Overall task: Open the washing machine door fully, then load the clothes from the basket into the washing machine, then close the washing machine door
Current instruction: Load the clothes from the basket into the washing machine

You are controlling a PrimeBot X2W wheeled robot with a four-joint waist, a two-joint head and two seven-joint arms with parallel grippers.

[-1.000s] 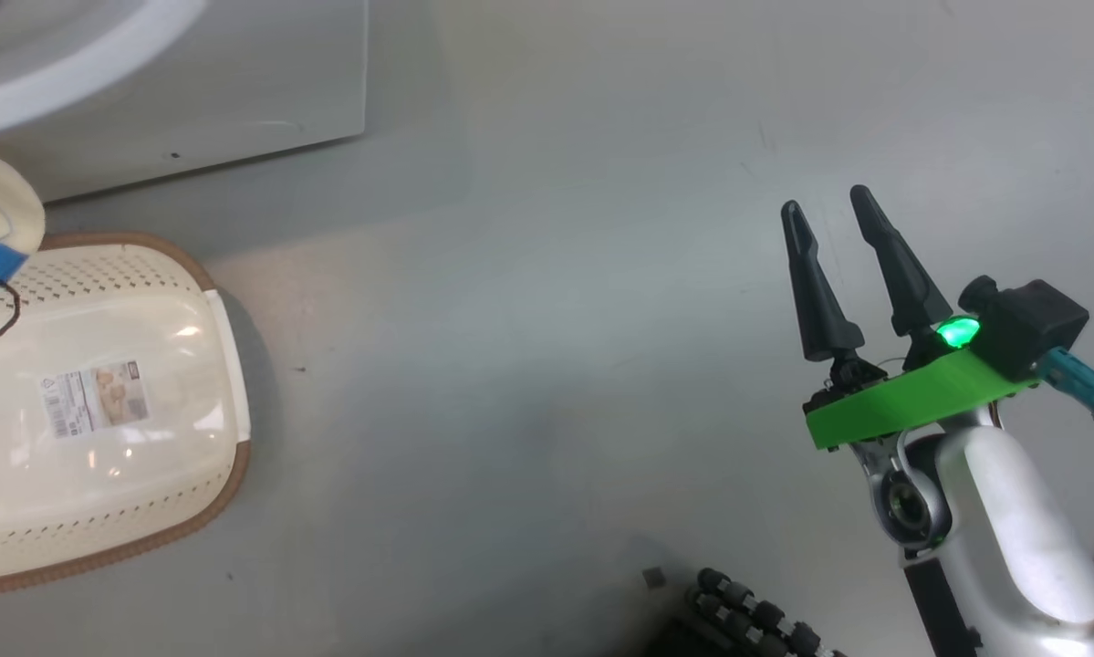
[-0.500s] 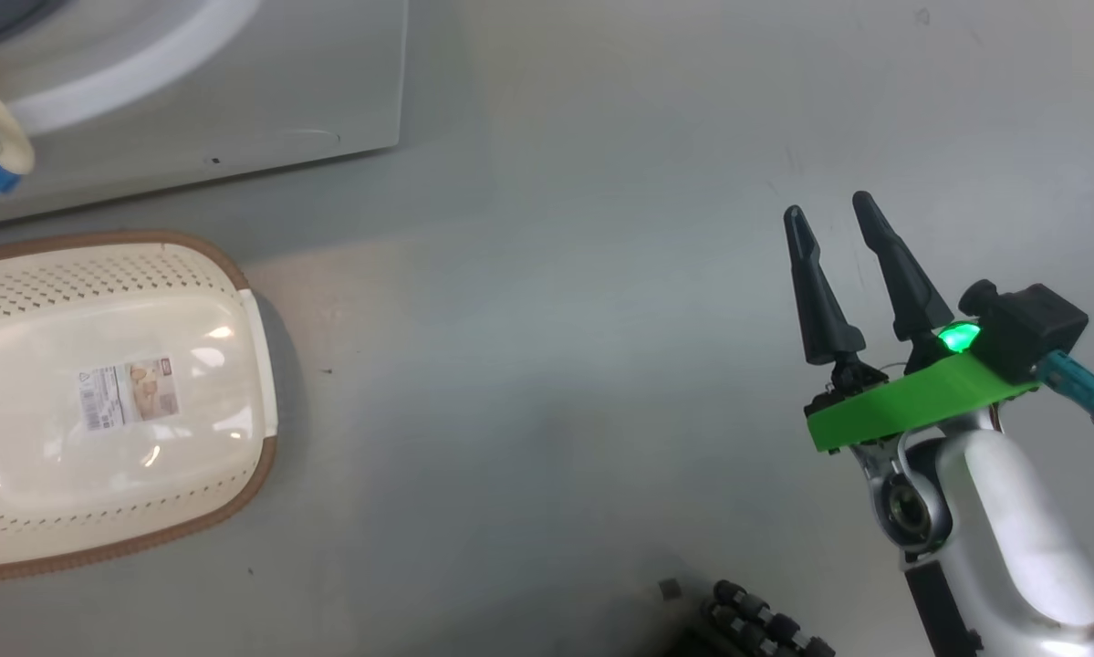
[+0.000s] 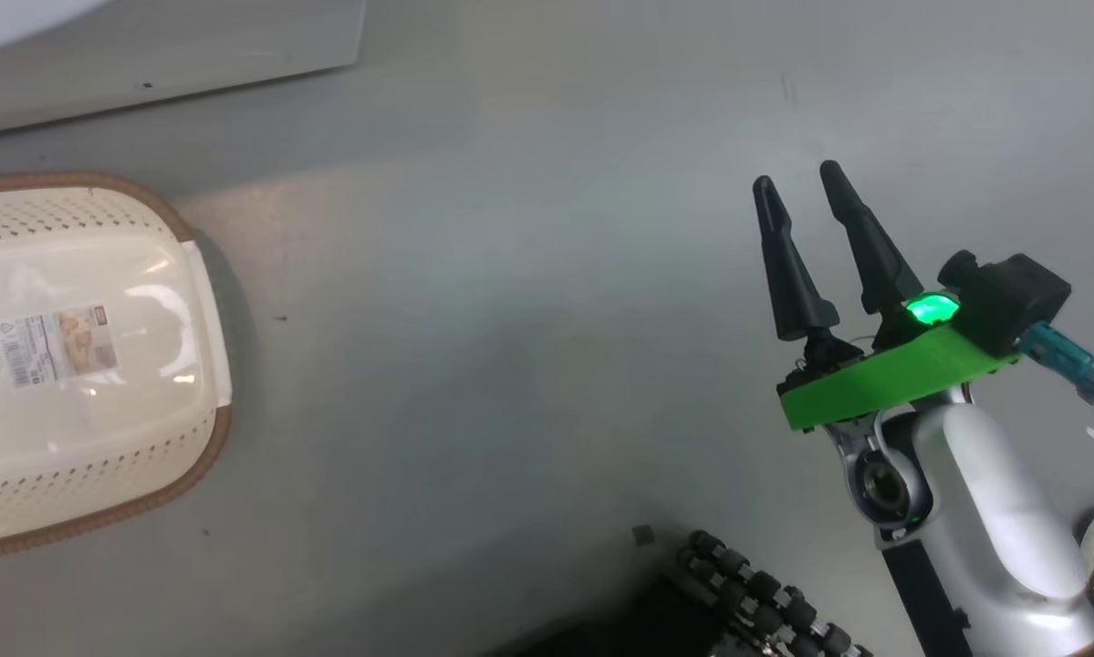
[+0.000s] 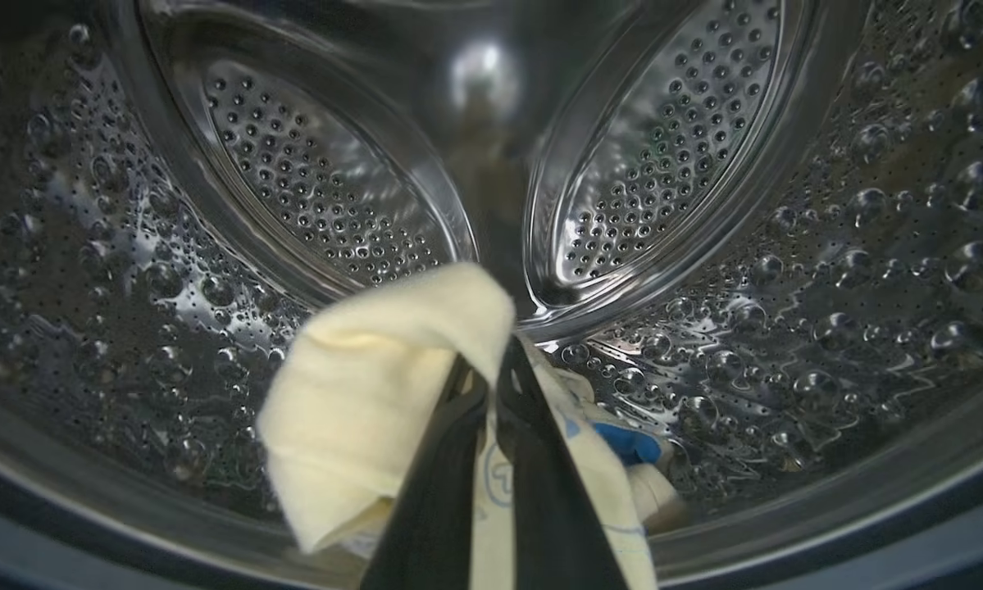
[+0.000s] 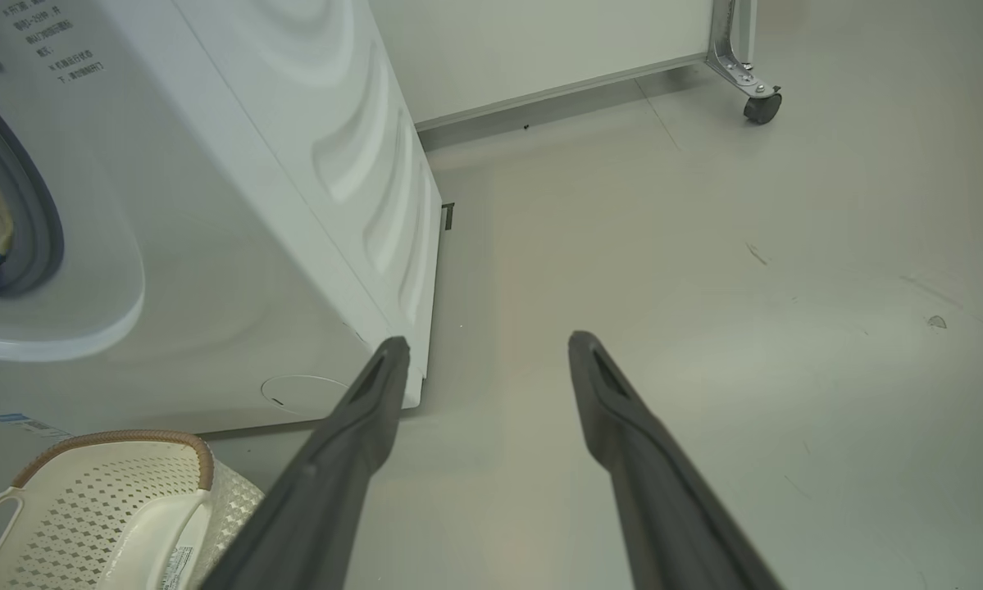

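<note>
Clothes (image 4: 376,385): pale yellow fold inside the washing machine (image 4: 319,188) drum, long axis 1 to 7 o'clock in the left wrist view, pinched by the left gripper (image 4: 491,369). Basket (image 3: 72,484) at head view's 9 o'clock; right gripper (image 3: 796,180) spread, 3 o'clock.

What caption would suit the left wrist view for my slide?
The left gripper, shut on pale yellow soft clothes with a blue patch, inside the perforated steel drum.
</note>
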